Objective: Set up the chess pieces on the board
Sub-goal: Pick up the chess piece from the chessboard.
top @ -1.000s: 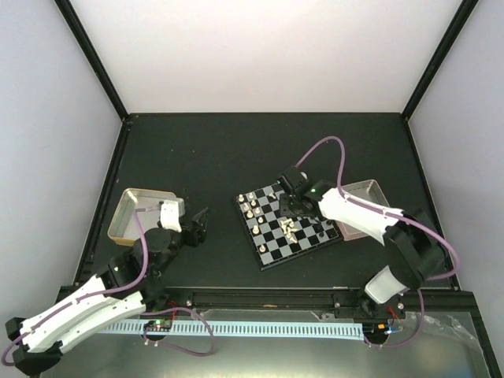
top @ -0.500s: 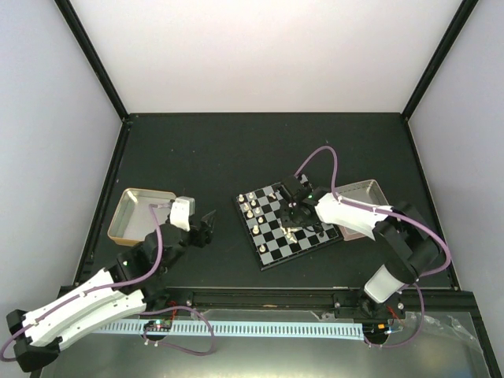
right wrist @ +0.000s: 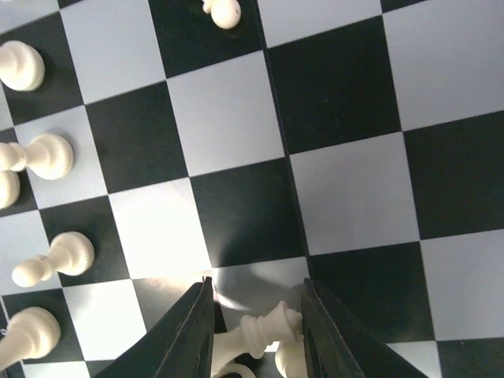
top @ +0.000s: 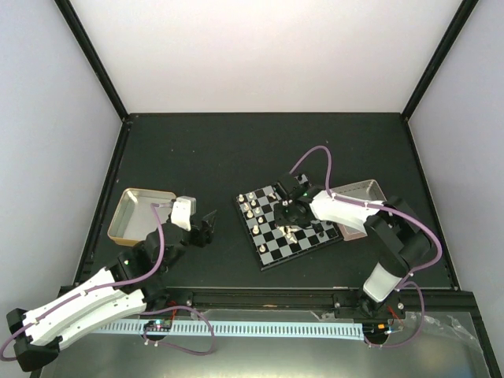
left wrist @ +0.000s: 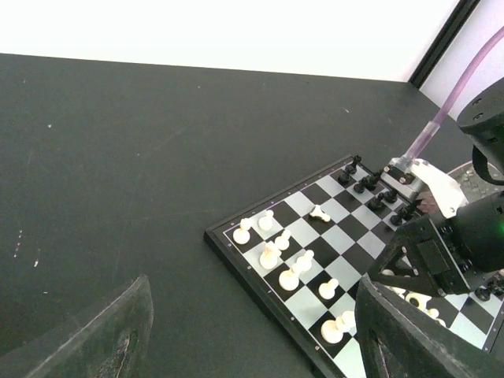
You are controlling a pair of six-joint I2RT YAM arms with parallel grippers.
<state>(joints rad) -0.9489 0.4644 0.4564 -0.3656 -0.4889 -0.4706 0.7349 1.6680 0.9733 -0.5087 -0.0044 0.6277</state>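
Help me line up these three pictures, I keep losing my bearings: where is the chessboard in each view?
Top external: the board lies right of centre, turned askew.
Left wrist: it sits lower right, running off the frame's edge.
Right wrist: its squares fill the whole picture.
Shared landmark: the cream-white pieces clustered along one side of the board.

Bright light is washing out the white back wall (top: pixel 268 55), while the black table (top: pixel 197 157) is reading dark. Glare is blooming on pale squares of the board (right wrist: pixel 177 228) in the right wrist view.
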